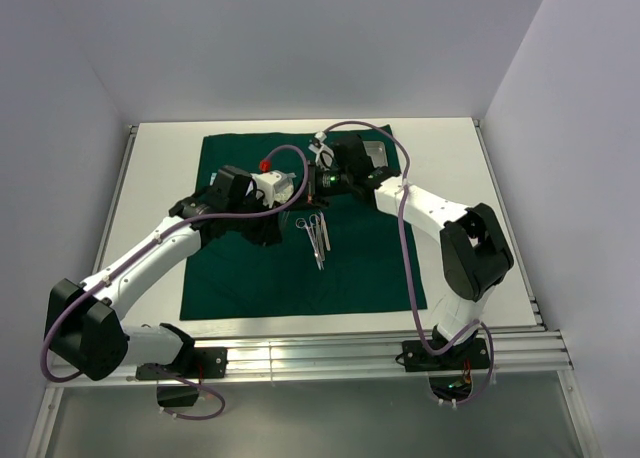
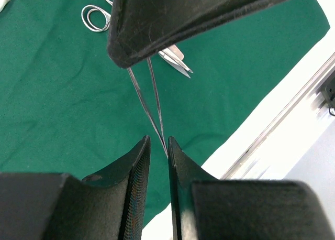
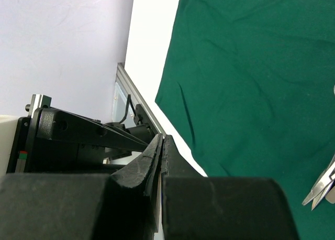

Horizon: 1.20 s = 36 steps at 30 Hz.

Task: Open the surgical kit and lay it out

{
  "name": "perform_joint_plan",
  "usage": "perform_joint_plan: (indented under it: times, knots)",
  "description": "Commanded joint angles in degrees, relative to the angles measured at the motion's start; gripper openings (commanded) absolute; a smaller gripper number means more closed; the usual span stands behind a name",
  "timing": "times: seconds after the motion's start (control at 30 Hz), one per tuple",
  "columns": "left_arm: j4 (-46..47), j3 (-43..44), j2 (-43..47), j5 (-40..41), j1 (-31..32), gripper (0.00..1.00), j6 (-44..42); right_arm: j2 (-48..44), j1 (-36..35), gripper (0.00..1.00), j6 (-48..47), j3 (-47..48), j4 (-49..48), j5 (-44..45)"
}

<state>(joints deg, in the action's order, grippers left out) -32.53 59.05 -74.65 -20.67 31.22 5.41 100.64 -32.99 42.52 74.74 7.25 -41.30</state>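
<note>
Dark green cloth wrap [image 2: 63, 93], silvery steel tweezers [image 2: 157, 106].

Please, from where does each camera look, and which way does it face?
Top external: above and behind the arm bases, looking down on the table and green cloth; both arms show.
Left wrist: on the left arm, looking past the left fingers at the tweezers; the right gripper shows at the top.
Right wrist: on the right arm, looking past the shut right fingers across the cloth towards the wall.
Shared: all three show the cloth and the clamps.
</note>
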Motion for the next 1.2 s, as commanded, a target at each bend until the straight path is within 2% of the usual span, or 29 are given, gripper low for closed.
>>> perform_joint_plan:
  times: [0.0, 0.2, 0.3, 0.4, 0.43, 0.5, 0.53, 0.57, 0.6, 0.63, 0.67, 0.7, 0.9, 0.97, 1.07, 1.17]
  knots:
    - [0.8, 2.3, 0.4, 0.4, 0.2, 0.25, 0.1, -0.4, -0.9, 0.00, -0.5, 2.5, -0.4, -0.4]
    - [0.6, 2.2, 0.3, 0.6, 0.2, 0.22, 0.1, -0.4, -1.2, 0.00, -0.9, 2.5, -0.1, -0.2]
    - [1.0, 2.0, 0.4, 0.7, 0.2, 0.15, 0.2, -0.4, -1.4, 0.00, -1.0, 2.3, 0.0, 0.0]
    - [1.0, 1.6, 0.5, 1.1, 0.2, 0.00, 0.7, -0.3, -1.4, 0.00, -1.2, 2.5, 0.1, -0.1]
    - [1.1, 1.3, 0.6, 1.2, 0.2, 0.00, 0.9, 0.2, -1.5, 0.00, -1.3, 3.0, 0.7, -0.3]
    - [1.2, -0.1, 1.5, 1.7, -0.1, 0.00, 1.9, 0.8, -1.5, 0.18, -1.8, 4.3, 2.3, 0.0]
    - [1.1, -0.7, 2.1, 2.9, -0.5, 0.00, 2.1, 1.2, -1.5, 0.47, -1.8, 5.1, 3.6, 0.3]
    - [1.2, -1.6, 4.0, 4.1, -0.9, 0.00, 3.2, 1.2, -1.5, 0.62, -1.8, 5.3, 4.0, 0.9]
    - [1.2, -3.7, 4.9, 5.4, -2.6, 0.00, 4.1, 1.3, -1.4, 0.70, -1.9, 5.5, 4.4, 1.8]
    - [1.2, -4.7, 5.8, 6.2, -4.2, 0.00, 4.9, 1.3, -0.9, 0.93, -1.9, 5.8, 4.6, 2.1]
    - [1.2, -7.0, 8.1, 4.9, -6.2, 0.00, 5.7, 1.4, -0.7, 0.96, -1.8, 5.9, 4.7, 2.3]
    - [1.2, -7.9, 9.3, 3.8, -9.7, 0.00, 6.1, 1.5, -0.3, 0.97, -1.9, 5.9, 4.7, 2.1]
    - [0.4, -7.8, 10.8, 10.0, -12.4, 0.00, 6.3, 2.0, 3.1, 0.99, -2.4, 6.4, 5.4, 2.1]
    - [-1.7, -7.6, 9.0, 11.0, -13.4, 0.00, 4.4, 2.1, 3.8, 0.99, -3.1, 6.8, 6.2, 2.4]
    - [-5.3, -5.6, 5.4, 11.6, -19.0, 0.00, 0.5, 1.7, 4.2, 0.99, -5.1, 6.6, 7.5, 3.9]
    - [-8.7, -3.6, 1.2, 13.9, -21.5, 0.00, -3.5, 1.2, 4.4, 0.99, -5.4, 5.6, 7.7, 4.1]
